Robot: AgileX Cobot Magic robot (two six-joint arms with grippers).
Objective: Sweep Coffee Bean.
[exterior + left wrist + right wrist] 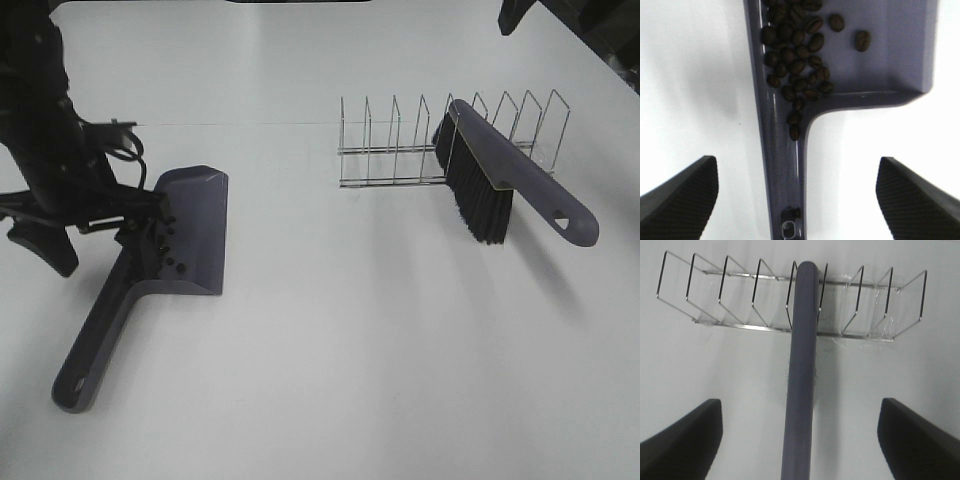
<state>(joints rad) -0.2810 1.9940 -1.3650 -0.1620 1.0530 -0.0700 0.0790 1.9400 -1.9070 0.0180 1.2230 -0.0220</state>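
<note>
Lying flat on the white bench [350, 360] toward its left edge, the grey-purple plastic dustpan [190, 225] has its long handle pointing to the near-left corner and its scoop mouth facing the far edge. The dark brown oval coffee beans [797, 65] sit inside that pan, heaped in a loose cluster against one side wall at the back of the scoop, with a couple trailing into the hollow channel of the handle and two lying a little apart on the pan floor. The left arm's black fingers [800, 197] hang above the handle, spread wide apart with one on each side of it and touching nothing. Toward the far-right part of the bench stands a thin silver wire rack with upright dividers [400, 150], and a grey-purple hand brush with black bristles [500, 185] leans through its slots, bristles down on the bench and handle angled toward the right edge. The right arm's black fingers [800, 437] are likewise spread wide, held high above the brush and well clear of it.
</note>
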